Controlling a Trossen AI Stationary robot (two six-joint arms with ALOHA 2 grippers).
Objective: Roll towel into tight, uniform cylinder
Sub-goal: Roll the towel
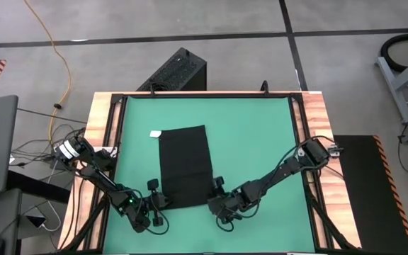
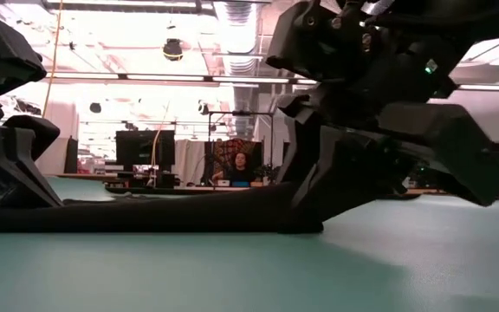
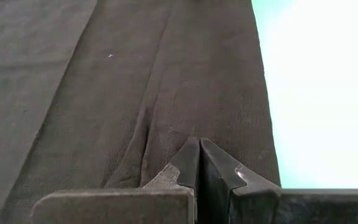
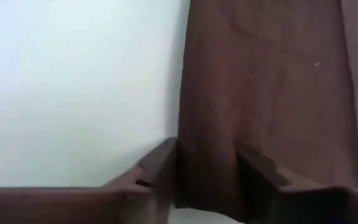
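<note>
Overhead view: the towel [image 1: 185, 167] lies flat at the centre of the green mat [image 1: 253, 142], its long axis running from the upper to the lower frame edge, white tag [image 1: 155, 133] at its upper-left corner. Left gripper [image 1: 159, 200], clenched, pinches the towel's lower-left corner. Right gripper [image 1: 216, 193], at the lower-right corner, has its fingers [image 4: 160, 165] parted astride the towel's edge

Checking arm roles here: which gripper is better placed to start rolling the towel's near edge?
Left, probably: the left gripper is shut on the towel, while the right gripper only straddles its corner.
</note>
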